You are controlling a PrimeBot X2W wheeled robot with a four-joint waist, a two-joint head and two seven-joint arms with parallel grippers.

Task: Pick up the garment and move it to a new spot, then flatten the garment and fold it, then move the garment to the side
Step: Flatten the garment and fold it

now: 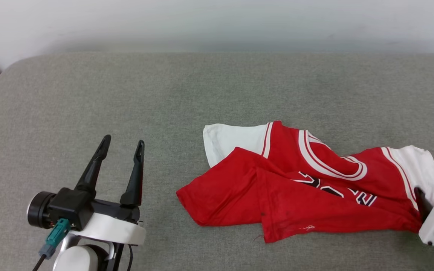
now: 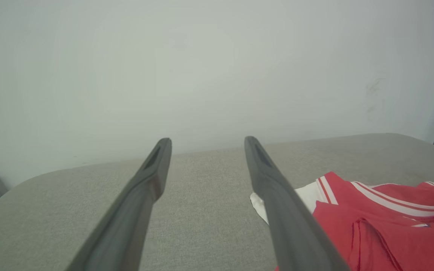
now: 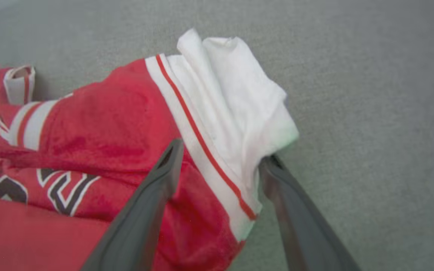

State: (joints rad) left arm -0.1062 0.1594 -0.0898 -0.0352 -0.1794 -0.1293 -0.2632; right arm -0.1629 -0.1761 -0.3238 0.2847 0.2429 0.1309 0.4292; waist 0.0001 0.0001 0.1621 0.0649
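Note:
The garment, red with white sleeves and black numerals, lies crumpled on the right half of the grey-green padded surface. One white sleeve points to the far left, the other is bunched at the right end. My right gripper stands open at that right end, its fingers spread on either side of the red-and-white sleeve seam of the garment. From the head, the right gripper shows as one dark finger against the cloth. My left gripper hovers open and empty, left of the garment.
A pale wall runs along the far edge of the padded surface. The surface's rounded far-left corner drops off to a gap beside it. Bare grey-green fabric stretches left of and beyond the garment.

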